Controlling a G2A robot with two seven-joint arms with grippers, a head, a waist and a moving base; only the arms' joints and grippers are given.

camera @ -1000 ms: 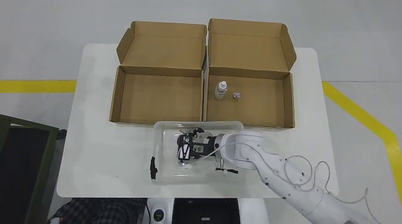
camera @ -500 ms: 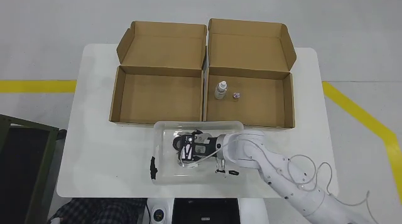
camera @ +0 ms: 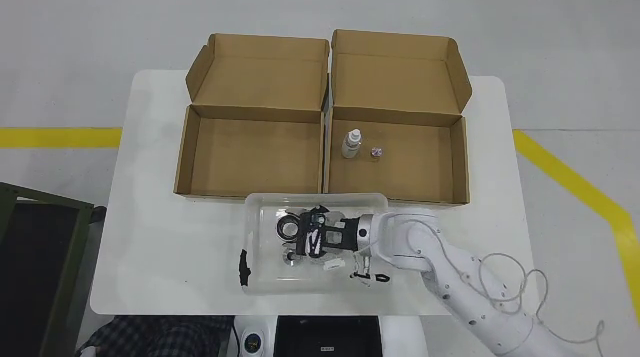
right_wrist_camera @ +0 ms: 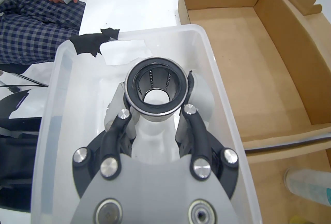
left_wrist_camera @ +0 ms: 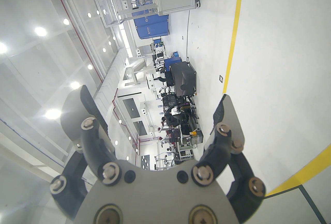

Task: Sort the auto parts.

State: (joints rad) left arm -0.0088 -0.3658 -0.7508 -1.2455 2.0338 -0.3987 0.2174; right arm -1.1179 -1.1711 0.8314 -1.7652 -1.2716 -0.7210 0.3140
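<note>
The jaws of the right gripper (right_wrist_camera: 156,91) pinch a metal sleeve (right_wrist_camera: 155,111) with a black rim, its bore facing the wrist camera, inside the clear tub (right_wrist_camera: 225,106) at the near edge of the table (camera: 150,217). A torn black tape scrap (right_wrist_camera: 90,41) sticks to the tub's left end. Beyond the tub two open cardboard boxes stand side by side, touching. The right box (camera: 430,169) holds a small white bottle (camera: 351,143) and a little round part (camera: 377,152) just beside it, with the left box (camera: 250,157) next to it. The left gripper's (left_wrist_camera: 155,95) jaws are spread wide, aimed into the room
</note>
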